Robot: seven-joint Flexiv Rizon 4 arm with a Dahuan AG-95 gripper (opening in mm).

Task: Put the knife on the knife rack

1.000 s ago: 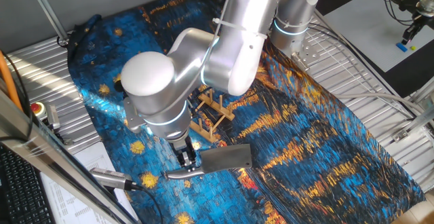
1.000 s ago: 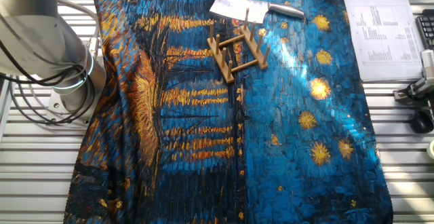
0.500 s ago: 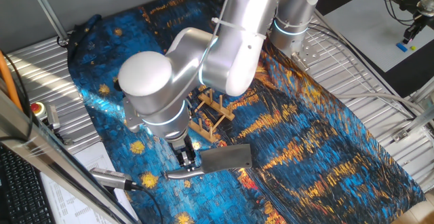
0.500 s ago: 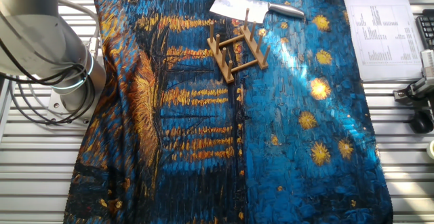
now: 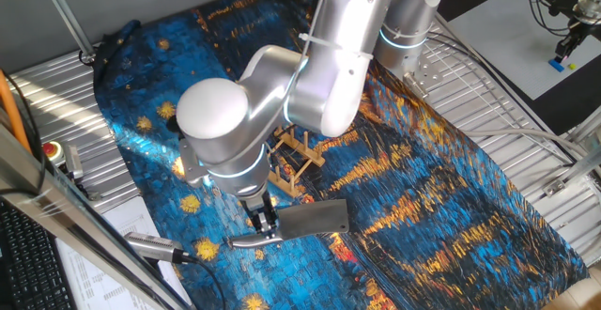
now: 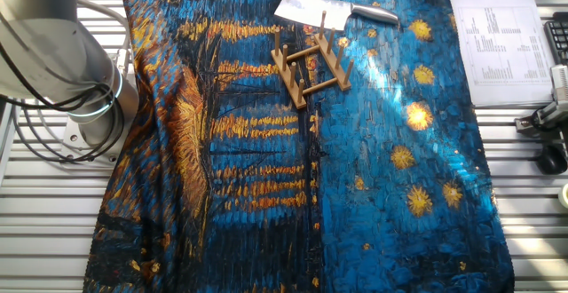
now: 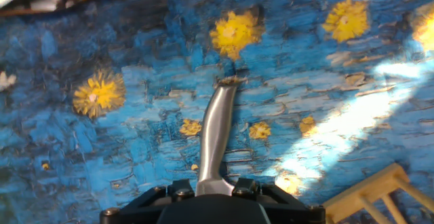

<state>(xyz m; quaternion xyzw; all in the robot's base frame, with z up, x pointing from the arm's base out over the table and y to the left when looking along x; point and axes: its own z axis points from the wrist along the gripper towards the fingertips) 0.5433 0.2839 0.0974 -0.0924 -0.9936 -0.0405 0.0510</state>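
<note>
Where knife (image 5: 302, 223) lies flat, tool (image 5: 264, 224) above handle

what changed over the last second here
The arm's big joint swung slightly right and the tool stayed in place above the knife's handle. The knife lies flat on the cloth as before, and the knife rack has not moved.

Starry blue cloth (image 6: 373, 186) carries knife (image 6: 311, 9), knife rack (image 6: 311, 62), beside papers (image 6: 501, 49).

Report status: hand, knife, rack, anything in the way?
Hand above the knife handle, jaws partly open. Knife flat on the cloth, not lifted. Knife rack empty, just beside the blade. Nothing between them.
</note>
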